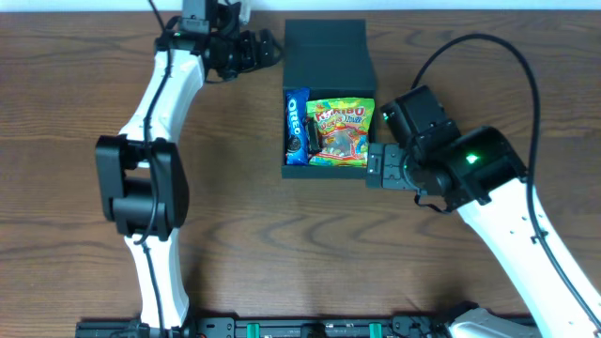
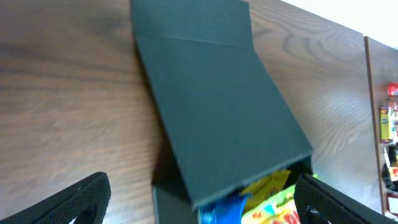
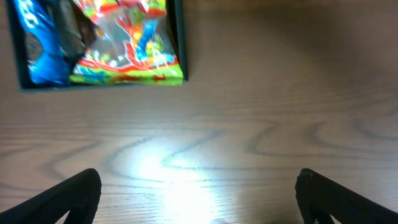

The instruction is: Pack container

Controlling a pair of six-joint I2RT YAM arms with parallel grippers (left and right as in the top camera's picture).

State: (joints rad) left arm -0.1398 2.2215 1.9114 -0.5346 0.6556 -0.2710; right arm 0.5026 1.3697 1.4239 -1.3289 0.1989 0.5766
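Wooden table (image 1: pixel 75 235); container (image 1: pixel 319 172) long axis near-far; flap lid (image 1: pixel 327 52) toward far edge

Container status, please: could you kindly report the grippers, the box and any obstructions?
Left gripper open, empty. Right gripper open, empty. Container open, Oreo pack and Haribo bag inside. Nothing seen blocking it.
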